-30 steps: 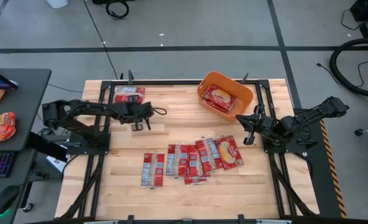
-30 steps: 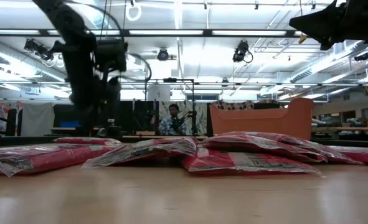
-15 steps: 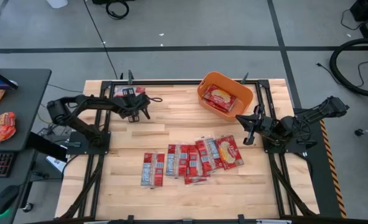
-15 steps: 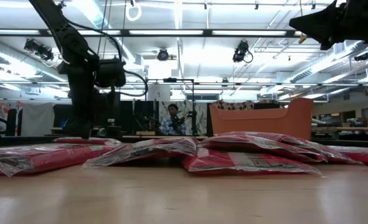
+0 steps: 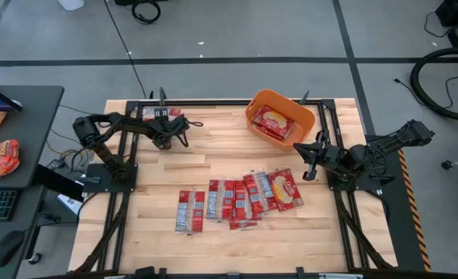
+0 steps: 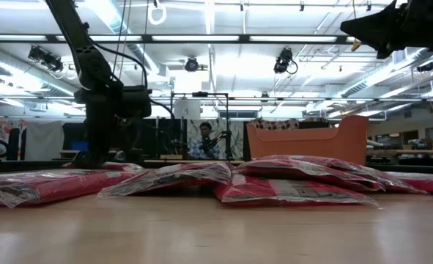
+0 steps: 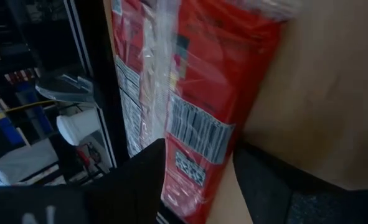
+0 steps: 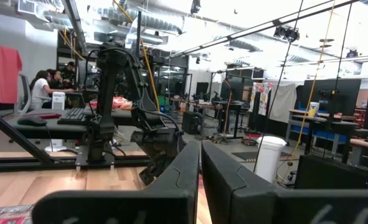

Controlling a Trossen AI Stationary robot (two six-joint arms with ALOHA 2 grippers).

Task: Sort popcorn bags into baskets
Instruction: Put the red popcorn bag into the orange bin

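Wooden table [image 5: 213,163], orange basket [image 5: 300,114] at its far right corner with two popcorn bags inside [image 5: 273,122]. Row of bags [image 5: 236,198] lies mid-table, well apart from the basket. Left gripper [image 5: 165,129] sits low at the far left corner, jaws spread around a lone bag [image 7: 202,93]. Right gripper [image 5: 309,159] waits just below the basket, jaws pressed together, empty.

Red popcorn bags [image 6: 179,178] lie flat on my bench [image 6: 216,235]. The orange basket [image 6: 308,139] stands behind them. My left arm [image 6: 99,95] reaches down at the back.
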